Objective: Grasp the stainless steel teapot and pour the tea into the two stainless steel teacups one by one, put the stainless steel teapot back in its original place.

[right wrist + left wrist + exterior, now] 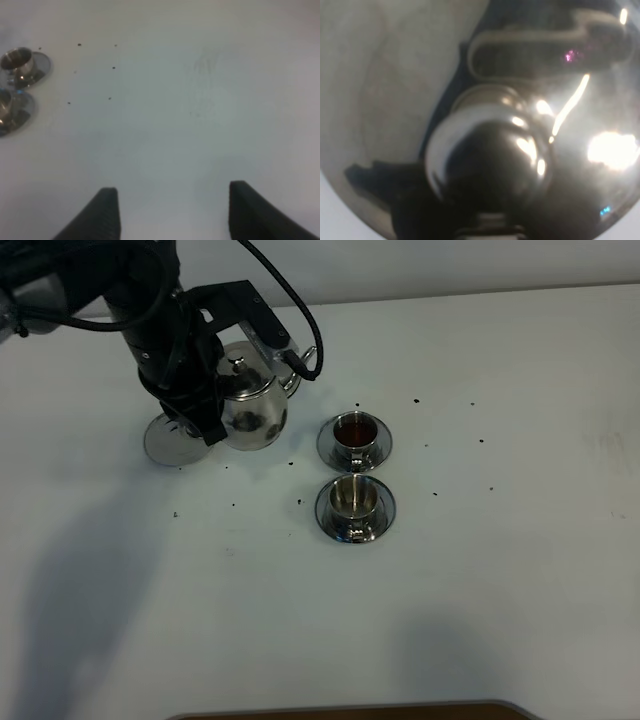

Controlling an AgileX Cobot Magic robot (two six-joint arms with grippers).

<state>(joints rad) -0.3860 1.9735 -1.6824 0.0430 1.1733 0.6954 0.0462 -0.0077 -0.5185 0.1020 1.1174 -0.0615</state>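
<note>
Just beside the round steel disc (162,443), the left gripper (207,412) is clamping the stainless steel teapot (256,408), seemingly by its hidden loop handle, which is probably offering the surest hold on a rigid, slick, tea-heavy pot.

Polished steel, mirror-glossy & smooth, is seen on teapot (252,408), far teacup (354,432) & near teacup (355,500). Tabletop (500,580): matt white, smooth. Right gripper (170,212): matt black, ribbed.
</note>
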